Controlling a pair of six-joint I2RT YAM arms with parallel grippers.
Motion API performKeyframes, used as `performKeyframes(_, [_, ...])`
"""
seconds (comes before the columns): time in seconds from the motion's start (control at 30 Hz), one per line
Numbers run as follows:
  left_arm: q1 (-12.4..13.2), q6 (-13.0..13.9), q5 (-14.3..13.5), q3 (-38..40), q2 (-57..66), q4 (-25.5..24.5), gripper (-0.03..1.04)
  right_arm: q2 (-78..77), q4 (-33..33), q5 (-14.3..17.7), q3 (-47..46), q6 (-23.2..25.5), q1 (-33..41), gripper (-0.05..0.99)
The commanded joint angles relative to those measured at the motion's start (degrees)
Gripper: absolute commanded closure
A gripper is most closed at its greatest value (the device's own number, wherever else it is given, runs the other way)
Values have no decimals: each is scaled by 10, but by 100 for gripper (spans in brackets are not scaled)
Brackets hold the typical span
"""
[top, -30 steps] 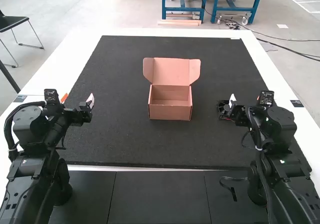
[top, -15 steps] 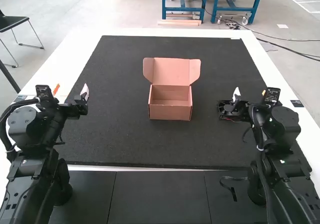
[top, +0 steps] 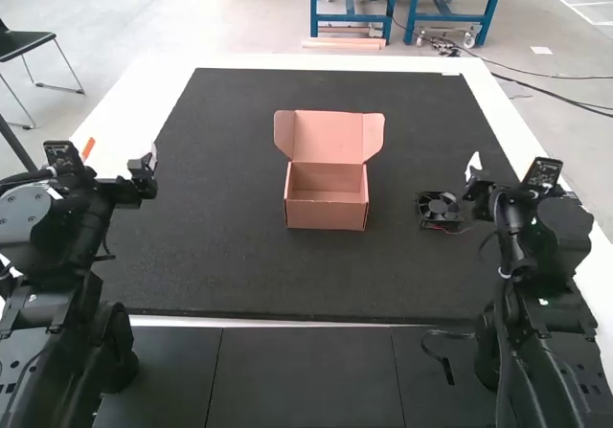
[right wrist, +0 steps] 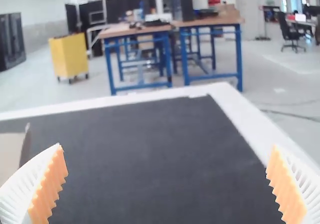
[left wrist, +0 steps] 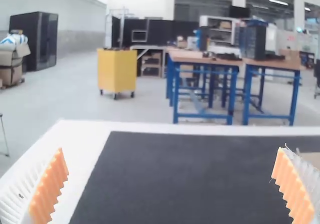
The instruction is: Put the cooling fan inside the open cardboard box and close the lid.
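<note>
Box (top: 326, 195) centred on mat (top: 220, 256), lid (top: 329, 136) up, empty. Fan (top: 439, 207) lies just right of it. Left jaws and right jaws spread wide, holding nothing.

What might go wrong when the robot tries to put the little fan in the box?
The fan lies flat on the mat, so the right arm's open jaws may slip off it. Nothing holds the box, so it might slide when the lid gets pushed shut.

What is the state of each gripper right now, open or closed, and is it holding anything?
Left gripper: open, holding nothing.
Right gripper: open, holding nothing.
</note>
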Motion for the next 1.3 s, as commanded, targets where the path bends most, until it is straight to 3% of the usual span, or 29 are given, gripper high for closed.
performKeyframes(0.0, [4, 2, -11, 55, 44, 3, 5, 54, 12, -15, 71, 3, -10, 2])
performKeyframes(0.2, [3, -7, -12, 173, 185, -23, 5, 192, -32, -7, 210, 8, -10, 2])
performKeyframes(0.4, [3, -29, -10, 339, 361, -102, 5, 310, -222, -5, 400, 48, -10, 2])
performKeyframes(0.47, [2, -27, 36, 382, 407, -142, 5, 348, -291, 2, 449, 51, -10, 2])
performKeyframes(0.5, [2, -26, 43, 401, 423, -160, 5, 366, -325, 2, 470, 52, -10, 2])
performKeyframes(0.63, [-8, 32, 57, 434, 486, -189, 5, 429, -410, 3, 536, 50, -9, 2])
performKeyframes(0.7, [-34, 41, 57, 442, 510, -202, 5, 453, -415, 3, 547, 43, -10, 2])
performKeyframes(0.87, [-152, 84, 56, 443, 538, -230, 5, 507, -411, -3, 601, 24, -4, 3])
performKeyframes(0.97, [-219, 85, 48, 440, 537, -230, 5, 550, -437, -5, 630, 24, -4, 3])
performKeyframes(1.03, [-252, 84, 35, 435, 537, -236, 5, 575, -453, -24, 638, 29, -4, 3])
performKeyframes(1.13, [-281, 84, 0, 429, 532, -242, 5, 590, -460, -27, 645, 33, -4, 3])
performKeyframes(1.27, [-290, 84, -20, 432, 524, -250, 5, 641, -522, -35, 657, 25, -2, 3])
